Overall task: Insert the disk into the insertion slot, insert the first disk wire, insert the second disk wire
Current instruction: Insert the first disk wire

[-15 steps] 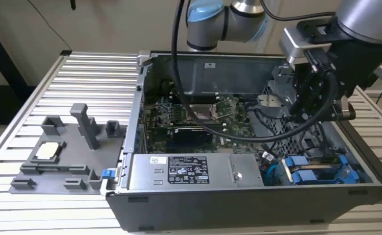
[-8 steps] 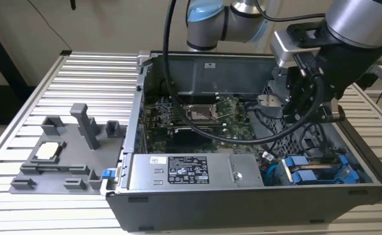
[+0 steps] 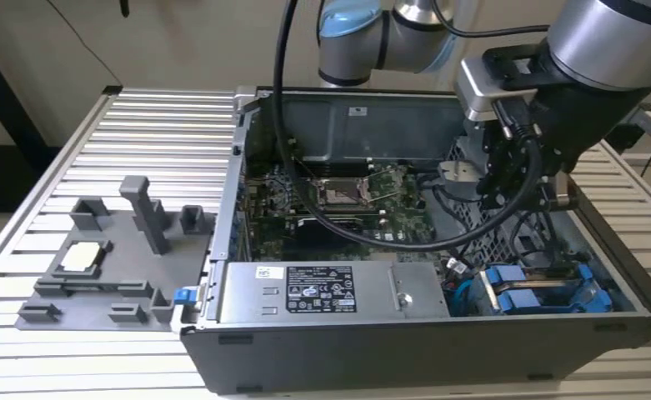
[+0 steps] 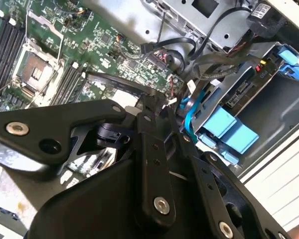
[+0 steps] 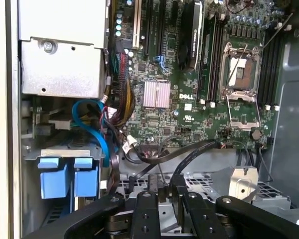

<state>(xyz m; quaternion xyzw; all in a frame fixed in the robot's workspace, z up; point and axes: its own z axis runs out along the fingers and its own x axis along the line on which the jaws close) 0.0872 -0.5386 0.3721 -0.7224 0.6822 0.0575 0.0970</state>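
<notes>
**Gripper inside the computer case, disk seated in its bay**

The gripper (image 3: 514, 187) hangs inside the open computer case (image 3: 414, 333), above the perforated metal cage (image 5: 199, 181) beside the motherboard (image 3: 348, 200). In both wrist views its black fingers (image 5: 144, 214) stand close together, but whether they pinch anything I cannot tell; the exterior view hides the tips behind the arm's body.

The disk (image 3: 542, 292), in its blue carrier, sits in the insertion slot (image 3: 598, 312) at the case corner toward the exterior view's right, near the front edge of the worktop (image 3: 136, 150). The first wrist view adds two blue tabs (image 5: 67, 177) and a blue cable (image 5: 97, 129) curving above them. The exterior view alone shows the label on the power-supply box (image 3: 325, 292) beside the slot, and a grey fixture (image 3: 114, 250) on the worktop near its edge at the exterior view's left.
</notes>
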